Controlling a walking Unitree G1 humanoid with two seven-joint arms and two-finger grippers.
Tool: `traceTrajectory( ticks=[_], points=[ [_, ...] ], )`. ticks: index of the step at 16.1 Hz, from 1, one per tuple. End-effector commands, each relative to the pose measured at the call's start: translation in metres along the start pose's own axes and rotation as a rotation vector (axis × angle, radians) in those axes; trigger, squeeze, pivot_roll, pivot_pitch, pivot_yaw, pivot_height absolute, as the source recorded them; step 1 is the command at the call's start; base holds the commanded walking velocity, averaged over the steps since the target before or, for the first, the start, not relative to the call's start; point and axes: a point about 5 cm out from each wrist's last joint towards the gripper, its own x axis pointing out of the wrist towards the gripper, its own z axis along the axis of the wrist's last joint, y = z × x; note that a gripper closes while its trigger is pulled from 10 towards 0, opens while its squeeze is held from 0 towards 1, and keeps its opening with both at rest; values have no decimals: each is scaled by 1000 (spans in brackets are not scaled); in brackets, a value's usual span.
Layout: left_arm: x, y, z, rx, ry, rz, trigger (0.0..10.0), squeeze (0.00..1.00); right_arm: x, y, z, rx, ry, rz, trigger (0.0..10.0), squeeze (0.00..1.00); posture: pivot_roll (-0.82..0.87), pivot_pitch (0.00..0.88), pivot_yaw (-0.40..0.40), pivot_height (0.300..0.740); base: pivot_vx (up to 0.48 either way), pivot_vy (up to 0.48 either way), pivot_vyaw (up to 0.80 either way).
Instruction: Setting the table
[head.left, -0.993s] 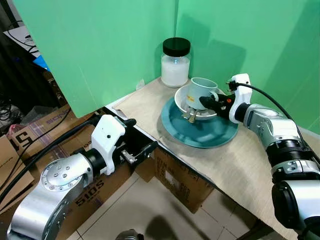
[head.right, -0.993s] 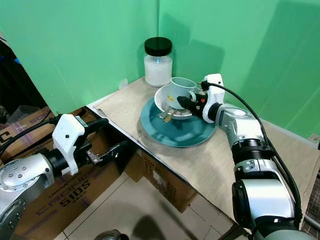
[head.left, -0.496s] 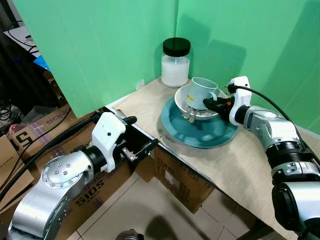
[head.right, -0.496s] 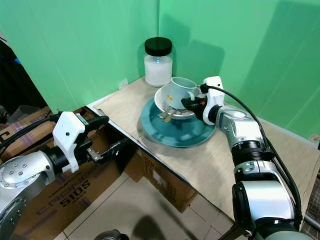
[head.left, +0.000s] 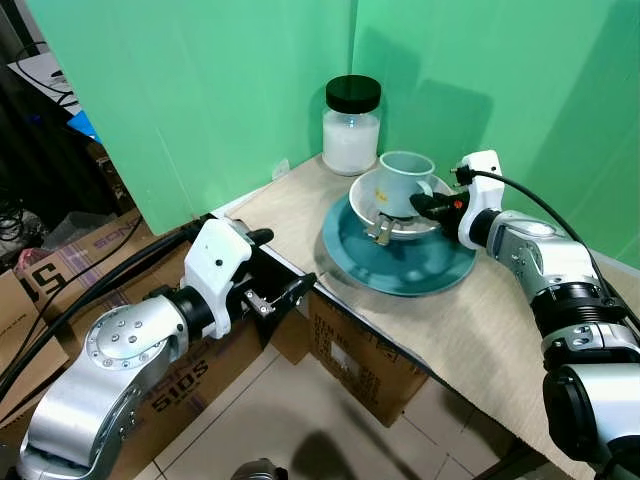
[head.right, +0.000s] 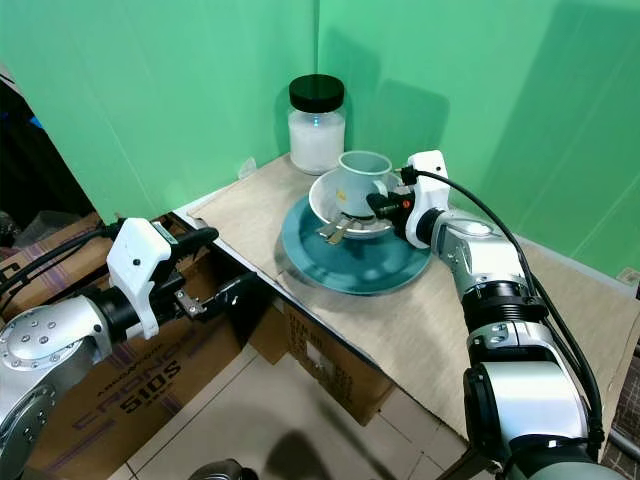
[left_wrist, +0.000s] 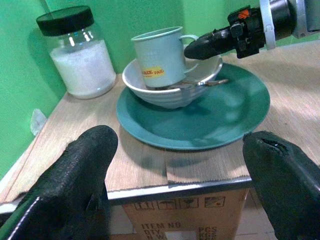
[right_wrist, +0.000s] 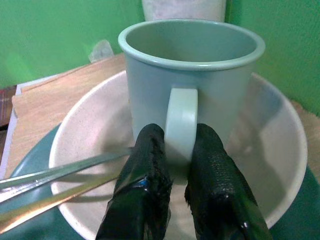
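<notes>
- A pale green enamel-look mug (right_wrist: 192, 75) is seen upright inside a round, cream-white bowl (right_wrist: 280, 150); its loop handle (right_wrist: 181, 125) is pinched between the two textured black fingers of the right gripper (right_wrist: 176, 165), which are closed narrowly on it.
- The bowl is nested on a wide, glossy teal plate (head.left: 420, 265), near the corner of a matte wood-grain table (head.left: 500, 330).
- Thin metal cutlery (right_wrist: 55, 175) is laid across the bowl, its handles poking over the rim at about 7 o'clock of the mug in the head views.
- A yellow label (left_wrist: 154, 72) is carried on the mug's smooth side.
- A clear glass jar (head.left: 351, 125) of white grains, capped by a black lid, is placed at 11 o'clock of the plate, against the green backdrop.
- The left gripper (left_wrist: 185, 165) is held off the table edge at 8 o'clock of the plate, its rough black fingers spread wide and holding nothing.
- Cardboard boxes (head.left: 365, 365) are stacked under the table.
</notes>
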Motion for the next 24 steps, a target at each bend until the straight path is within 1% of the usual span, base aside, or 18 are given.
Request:
traceTrajectory(
  ticks=[1,3,4,5,6,7,8,11,12,13,15,17,18,20,21,22,23,24],
  points=[
    [2,0,0,11,4,-12,10000,1000,-2,0,12,-20,-66,-5,0,0,22,0,64,740,0,0,0],
    [4,1,-1,15,1,-16,10000,1000,-6,1,20,-58,-120,-27,0,0,3,0,78,740,0,0,0],
    [6,2,0,19,-4,-21,10000,1000,-11,1,31,-86,-192,-47,0,0,-9,0,87,740,0,0,0],
    [9,4,1,24,-16,-18,10000,1000,-21,5,46,-110,-302,-55,0,0,-22,0,98,740,0,0,0],
    [11,5,2,26,-23,-13,10000,1000,-29,8,54,-117,-355,-57,0,0,-27,0,101,740,0,0,0],
    [14,7,4,24,-41,9,10000,1000,-47,16,65,-150,-444,-71,0,0,-37,0,100,740,0,0,0],
    [17,8,4,14,-54,51,10000,1000,-61,23,65,-186,-474,-88,10000,0,-38,0,97,740,0,0,0],
    [31,6,7,-11,-98,189,10000,1000,-96,41,57,-200,-531,-163,10000,0,-37,0,77,740,0,0,0],
    [33,7,7,-10,-105,254,10000,969,-106,45,52,-139,-556,-230,10000,0,-28,0,65,740,0,0,0],
    [33,7,7,-15,-110,307,10000,965,-115,49,42,-117,-560,-310,10000,0,-23,0,54,740,0,0,-800],
    [30,3,1,-28,-96,361,10000,953,-127,56,18,-69,-522,-428,10000,0,-29,0,64,740,0,0,-800],
    [30,-3,-10,-58,-71,351,10000,933,-127,62,-1,-86,-425,-493,10000,0,-86,0,105,740,0,0,-800],
    [32,-6,-15,-68,-65,346,10000,922,-129,65,-6,-143,-377,-508,10000,0,-92,0,108,740,0,0,-800],
    [35,-4,-16,-66,-65,379,10000,918,-131,68,-13,-152,-339,-535,10000,0,-70,0,88,740,0,0,-800],
    [27,1,-17,-66,-62,446,10000,918,-126,67,-16,-164,-306,-544,10000,0,-36,0,56,740,0,0,-800],
    [25,2,-17,-67,-59,463,10000,918,-124,67,-15,-162,-303,-543,10000,0,-30,0,50,740,0,0,-800],
    [15,6,-19,-68,-54,523,10000,902,-112,67,-13,-169,-288,-523,10000,0,-2,0,19,740,0,0,-800],
    [12,7,-20,-80,-56,536,10000,867,-109,67,-12,-166,-284,-520,10000,0,2,0,10,740,0,0,-800]
  ],
)
